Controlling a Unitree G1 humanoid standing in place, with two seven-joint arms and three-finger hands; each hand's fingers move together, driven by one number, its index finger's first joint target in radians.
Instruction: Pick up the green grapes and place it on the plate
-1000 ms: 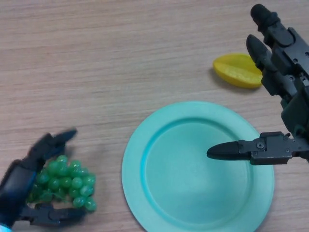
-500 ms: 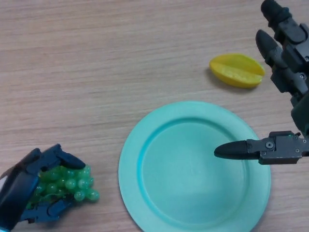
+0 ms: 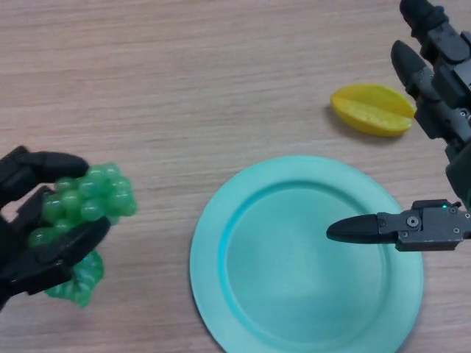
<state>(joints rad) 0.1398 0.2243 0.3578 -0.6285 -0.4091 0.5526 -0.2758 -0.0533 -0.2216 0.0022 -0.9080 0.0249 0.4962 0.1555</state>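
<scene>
A bunch of green grapes (image 3: 87,197) is held above the table at the left, with my left hand (image 3: 40,250) shut on it, fingers and thumb curled round the bunch. A green leaf hangs below the hand. The teal plate (image 3: 221,294) lies on the table to the right of the grapes, with nothing on it. My right hand (image 3: 434,118) stands open at the right edge, its thumb reaching over the plate's right part.
A yellow starfruit piece (image 3: 372,109) lies on the wooden table beyond the plate, just left of my right hand's fingers. The wooden tabletop spreads across the far and left side.
My left hand closed round the grapes and lifted them off the table, up and slightly right. The right hand has stayed almost still.
</scene>
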